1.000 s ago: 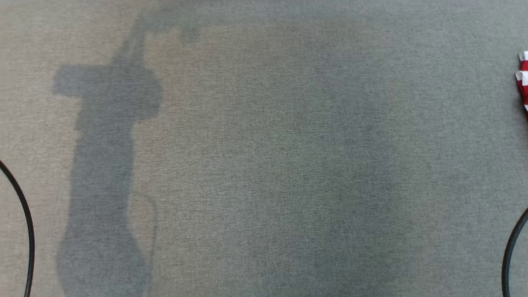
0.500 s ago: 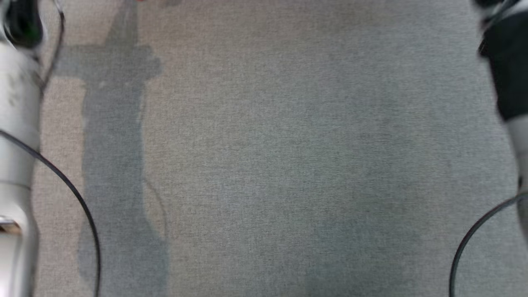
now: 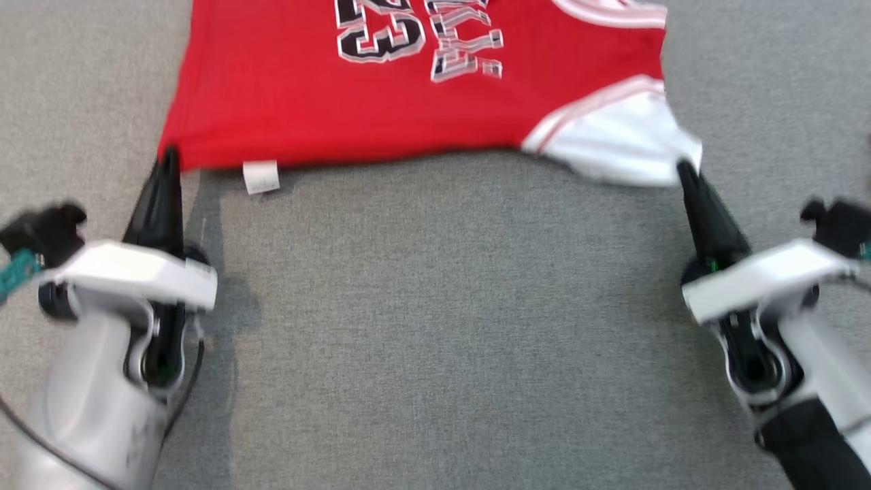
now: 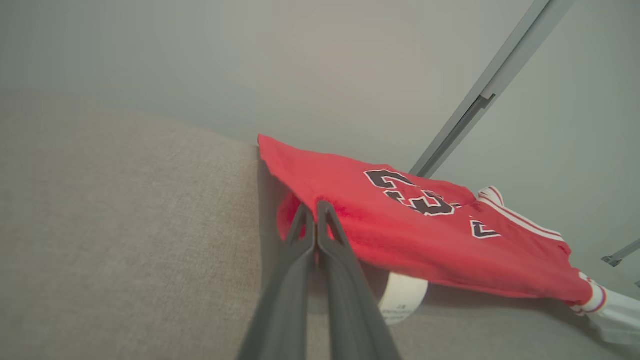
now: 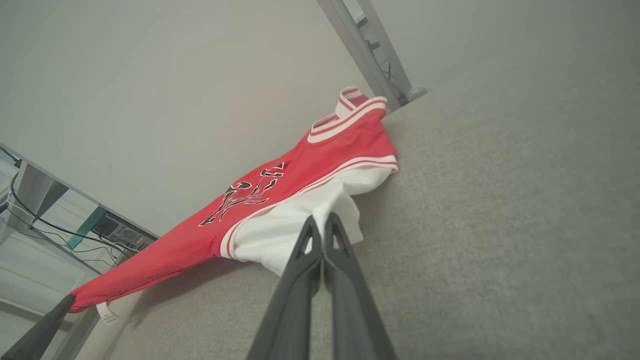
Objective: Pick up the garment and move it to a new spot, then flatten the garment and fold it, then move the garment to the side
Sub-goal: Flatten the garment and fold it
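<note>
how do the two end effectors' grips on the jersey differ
Left end effector pinches the red hem corner of the jersey; right end effector pinches its white sleeve. Left points nearly straight up the head view; right leans left. Both are shut on it.

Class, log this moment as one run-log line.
step: flatten | left gripper: shut on jersey hem corner | right gripper: shut on jersey's white sleeve

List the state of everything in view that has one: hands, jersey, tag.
Jersey: spread print-up, near edge lifted off the grey surface.
Left hand: shut on its red hem corner.
Right hand: shut on its white sleeve.
Tag: hanging from the near hem.
</note>
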